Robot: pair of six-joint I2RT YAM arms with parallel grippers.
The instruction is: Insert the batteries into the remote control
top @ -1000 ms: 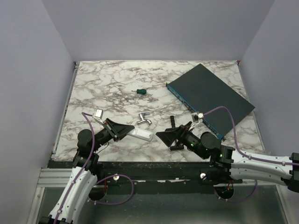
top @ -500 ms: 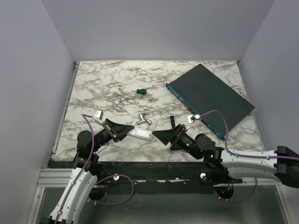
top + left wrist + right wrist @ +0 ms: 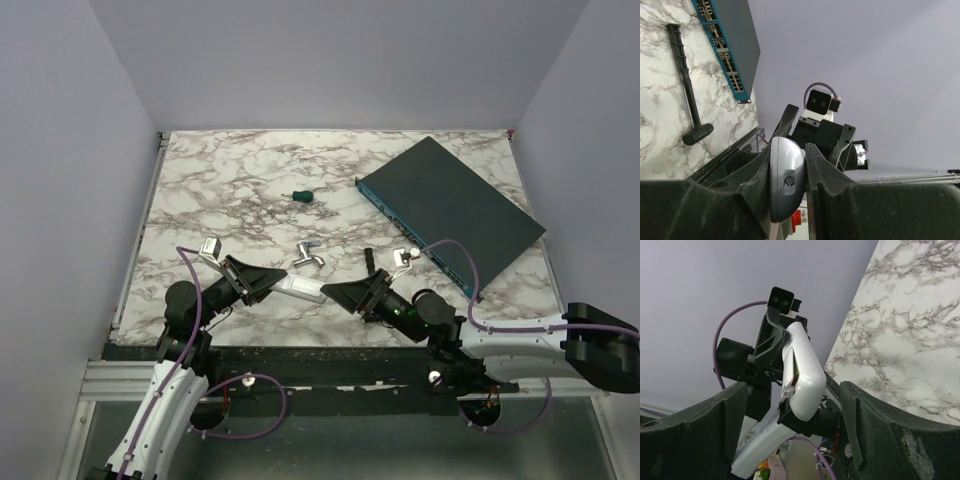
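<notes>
The white remote control point(image 3: 303, 290) is held well above the near table, with my left gripper point(image 3: 268, 281) shut on its left end. The left wrist view shows its rounded end point(image 3: 786, 180) pinched between the two fingers. My right gripper point(image 3: 338, 291) is open at the remote's right end. In the right wrist view the remote point(image 3: 805, 372) stands between the fingers point(image 3: 867, 415) with a gap on each side. A thin orange-red and green sliver point(image 3: 796, 371) shows in the slot along its edge; I cannot tell whether it is one of the batteries.
A large dark teal box point(image 3: 450, 205) lies at the back right. A green-handled screwdriver point(image 3: 300, 196) lies mid-table, a silver bent metal piece point(image 3: 308, 256) just behind the remote, and a black rod-like tool point(image 3: 370, 262) beside the right gripper.
My right arm has slid left until its fingers straddle the remote's end, and its jaws have narrowed a little. The left gripper and the remote have stayed put.
</notes>
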